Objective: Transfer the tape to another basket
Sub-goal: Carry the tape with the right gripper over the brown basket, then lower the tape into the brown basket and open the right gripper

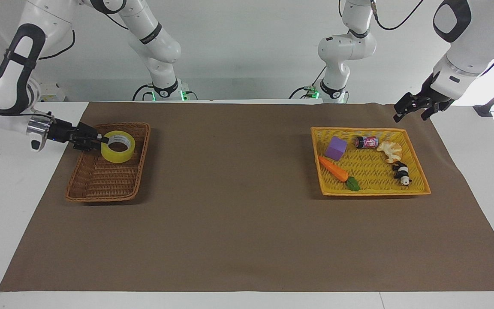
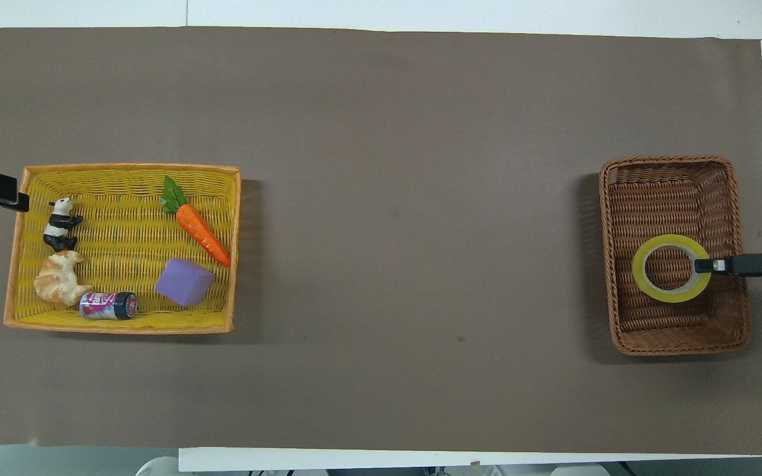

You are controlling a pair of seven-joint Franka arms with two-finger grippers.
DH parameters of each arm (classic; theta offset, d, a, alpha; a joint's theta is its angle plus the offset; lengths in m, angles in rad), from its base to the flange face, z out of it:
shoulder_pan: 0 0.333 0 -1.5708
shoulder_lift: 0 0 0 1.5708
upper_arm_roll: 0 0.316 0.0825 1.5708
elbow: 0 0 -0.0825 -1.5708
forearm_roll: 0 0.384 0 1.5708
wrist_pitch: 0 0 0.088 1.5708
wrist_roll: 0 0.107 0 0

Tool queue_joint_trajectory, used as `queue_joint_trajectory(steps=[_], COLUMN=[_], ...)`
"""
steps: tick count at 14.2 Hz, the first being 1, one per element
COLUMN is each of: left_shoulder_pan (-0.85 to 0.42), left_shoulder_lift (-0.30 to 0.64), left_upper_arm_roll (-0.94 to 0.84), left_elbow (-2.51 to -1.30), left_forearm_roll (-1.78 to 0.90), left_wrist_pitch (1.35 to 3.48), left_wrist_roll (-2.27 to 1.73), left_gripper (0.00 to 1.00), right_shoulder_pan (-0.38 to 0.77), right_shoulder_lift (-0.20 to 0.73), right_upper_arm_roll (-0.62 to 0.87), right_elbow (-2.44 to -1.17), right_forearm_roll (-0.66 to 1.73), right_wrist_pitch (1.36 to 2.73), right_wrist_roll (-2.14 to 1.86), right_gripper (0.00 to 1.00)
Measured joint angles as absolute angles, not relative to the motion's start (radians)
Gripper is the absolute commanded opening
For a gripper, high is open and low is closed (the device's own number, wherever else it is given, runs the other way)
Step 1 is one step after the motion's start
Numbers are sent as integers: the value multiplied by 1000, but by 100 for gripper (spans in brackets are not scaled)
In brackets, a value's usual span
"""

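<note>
The tape (image 1: 118,146), a stiff, light, smooth-sided ring, is held above the dark wicker basket (image 1: 114,189), at the end nearer the robots. The right tool (image 1: 101,140) pinches its wall, a sound hold since the rim is rigid. The left tool (image 1: 410,108) waits over the worktop (image 1: 238,223) corner, apparently spread.

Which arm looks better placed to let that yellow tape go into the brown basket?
The right arm: its tool grips the tape, above the basket. The left tool waits beside the yellow basket.
</note>
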State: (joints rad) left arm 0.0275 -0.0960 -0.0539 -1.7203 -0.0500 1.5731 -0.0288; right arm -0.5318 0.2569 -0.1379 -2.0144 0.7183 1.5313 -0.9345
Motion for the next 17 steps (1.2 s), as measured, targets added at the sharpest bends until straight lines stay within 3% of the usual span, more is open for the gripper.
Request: queue_joint_trajectory(steps=[5, 6, 7, 9, 17], left_shoulder_pan=[27, 27, 27, 27, 27], left_shoulder_lift=[-116, -121, -125, -130, -130], left_upper_arm_roll=[-57, -61, -68, -76, -76], left_elbow=[-1695, -1695, -1695, -1695, -1695], left_forearm_roll=[-39, -25, -12, 0, 13], left_wrist_pitch=[1550, 1550, 1550, 1550, 1544], left_wrist_roll=[-29, -29, -29, -29, -29], left_gripper=[99, 99, 99, 99, 99], right_shoulder_pan=[-516, -516, -516, -515, -483], right_shoulder_lift=[258, 258, 258, 258, 248], right_upper_arm_roll=[-137, -137, -137, -137, -131], right_elbow=[-2017, -2018, -2018, -2018, -1945], right_forearm_roll=[681, 681, 680, 680, 591], right_wrist_pitch=[1571, 1572, 1572, 1572, 1573], right_wrist_roll=[-988, -991, -993, -1004, -1017], right_gripper=[1, 7, 29, 100, 100])
